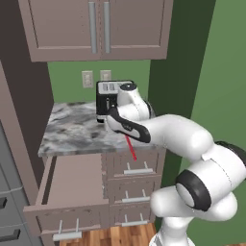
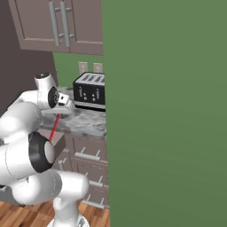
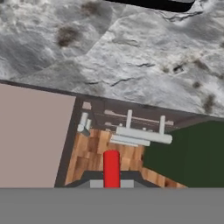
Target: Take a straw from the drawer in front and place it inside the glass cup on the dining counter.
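A thin red straw (image 1: pixel 131 148) hangs down from my gripper (image 1: pixel 126 134), which is shut on its upper end above the edge of the small marbled top. In the right base view the straw (image 2: pixel 54 127) slants down from the gripper (image 2: pixel 59 111). In the hand view the straw (image 3: pixel 111 168) rises between the fingertips of the gripper (image 3: pixel 111 183). The wide taupe drawer (image 1: pixel 72 185) stands pulled out, below and left of the gripper; its inside (image 3: pixel 35 135) looks bare. The glass cup and the dining counter are out of view.
A black toaster (image 1: pixel 106 98) stands at the back of the small marbled top (image 1: pixel 72 129). Narrower drawers with silver handles (image 1: pixel 138 169) lie under the straw. Wall cabinets (image 1: pixel 96 29) hang overhead. A green wall (image 2: pixel 168 111) stands close on the right.
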You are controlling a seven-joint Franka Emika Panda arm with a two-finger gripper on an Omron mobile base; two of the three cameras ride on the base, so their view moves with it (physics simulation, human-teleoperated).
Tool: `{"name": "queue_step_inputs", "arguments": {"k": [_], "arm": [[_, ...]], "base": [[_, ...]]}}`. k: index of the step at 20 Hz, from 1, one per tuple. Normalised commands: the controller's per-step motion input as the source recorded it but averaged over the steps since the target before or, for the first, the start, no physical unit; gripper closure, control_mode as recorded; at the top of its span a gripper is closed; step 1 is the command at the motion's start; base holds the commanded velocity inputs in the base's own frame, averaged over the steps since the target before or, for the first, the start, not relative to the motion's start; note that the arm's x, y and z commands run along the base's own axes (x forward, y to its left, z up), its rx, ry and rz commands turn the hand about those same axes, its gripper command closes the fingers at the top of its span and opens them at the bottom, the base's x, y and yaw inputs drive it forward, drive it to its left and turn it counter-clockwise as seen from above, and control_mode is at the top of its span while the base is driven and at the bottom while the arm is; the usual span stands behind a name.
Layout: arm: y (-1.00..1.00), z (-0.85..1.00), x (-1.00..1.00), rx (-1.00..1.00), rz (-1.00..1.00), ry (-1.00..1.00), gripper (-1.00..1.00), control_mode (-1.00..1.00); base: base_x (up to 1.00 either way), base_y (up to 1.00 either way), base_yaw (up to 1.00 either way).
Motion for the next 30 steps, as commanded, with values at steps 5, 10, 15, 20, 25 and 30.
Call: {"name": "queue_step_inputs", "arguments": {"k": [5,10,15,20,25,30], "arm": [[-0.59,0.00,0.00,0.04,-0.01,0.04,1.00,-1.00],[-0.25,0.00,-0.30,0.01,-0.03,0.00,1.00,1.00],[0.00,0.00,0.00,0.00,0.00,0.00,1.00,1.00],[0.00,0.00,0.00,0.00,0.00,0.00,1.00,1.00],[0.00,0.00,0.00,0.00,0.00,0.00,1.00,1.00],[0.00,0.00,0.00,0.00,0.00,0.00,1.00,1.00]], "base": [[0.00,0.00,0.00],[-0.20,-0.04,-0.02],[-1.00,-0.07,-0.11],[-1.00,0.00,-0.06],[-0.64,0.00,0.00],[-0.30,0.00,0.30]]}}
